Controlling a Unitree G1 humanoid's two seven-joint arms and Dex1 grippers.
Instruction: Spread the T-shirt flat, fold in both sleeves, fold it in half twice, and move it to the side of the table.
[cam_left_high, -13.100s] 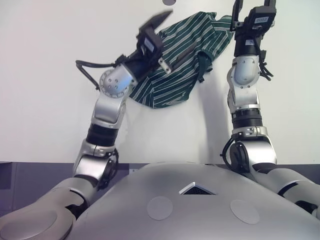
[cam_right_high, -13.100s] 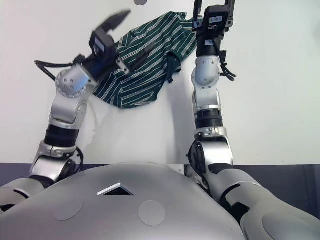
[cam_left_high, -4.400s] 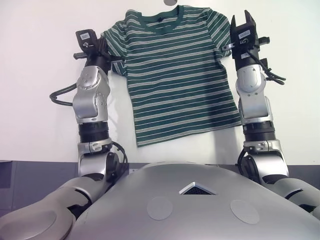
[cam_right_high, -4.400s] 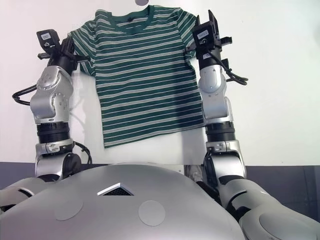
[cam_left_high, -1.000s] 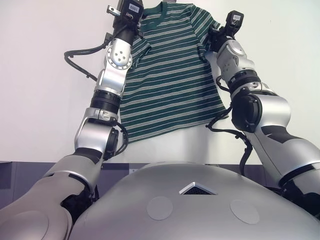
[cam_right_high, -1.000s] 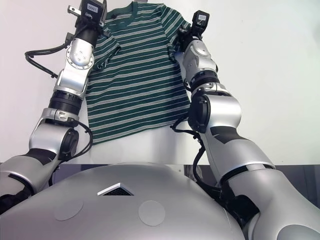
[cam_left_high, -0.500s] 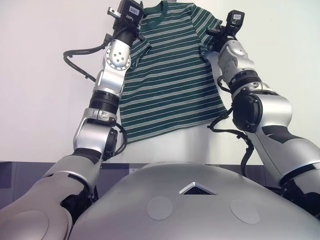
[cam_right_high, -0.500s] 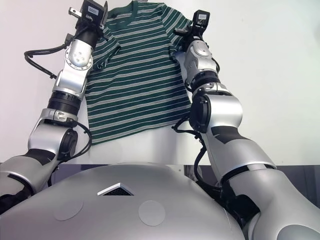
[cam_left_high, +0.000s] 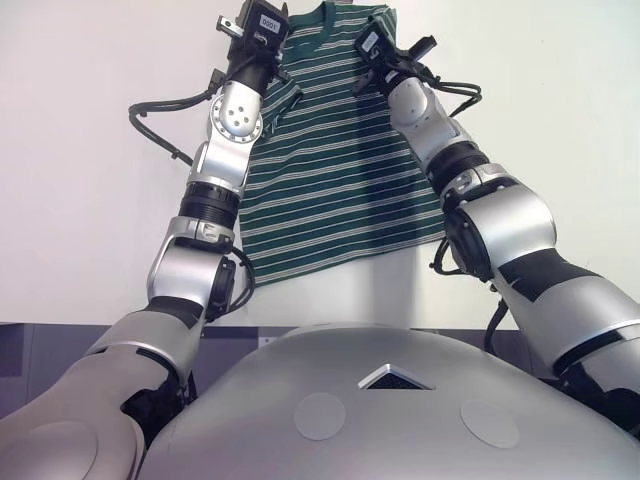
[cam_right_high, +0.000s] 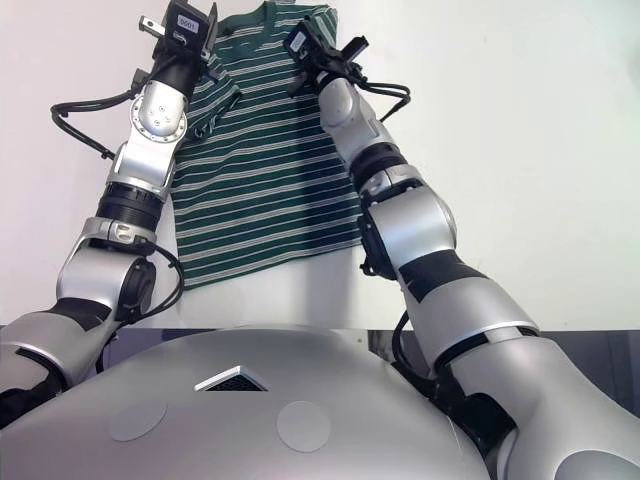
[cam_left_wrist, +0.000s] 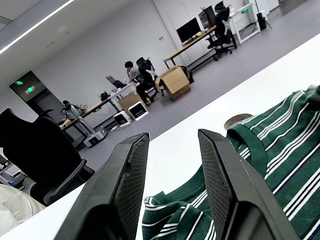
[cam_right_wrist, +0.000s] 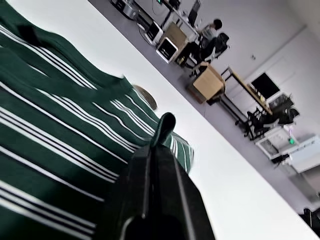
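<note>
From the head camera, the green striped T-shirt (cam_left_high: 320, 170) lay flat on the white surface (cam_left_high: 80, 120), its long axis running straight away from the robot with the collar (cam_left_high: 322, 12) at the far end. The left gripper (cam_left_high: 250, 22) sat at the left sleeve (cam_left_high: 285, 95), just beside the collar. The right gripper (cam_left_high: 385, 50) hung over the chest just short of the collar, its arm crossing the cloth. In the left wrist view, the left gripper (cam_left_wrist: 172, 136) stood spread, with striped cloth lying between and beneath its fingers, not pinched. In the right wrist view, the right gripper (cam_right_wrist: 166, 122) was pressed together, apparently pinching the right sleeve (cam_right_wrist: 177, 147) at its tip. The right arm looked the nearer to the sleeve not yet folded. Half a second earlier the right gripper had been at the shirt's outer right shoulder. It had since swung inward toward the collar, taking that sleeve along, while the left gripper had held its place.
</note>
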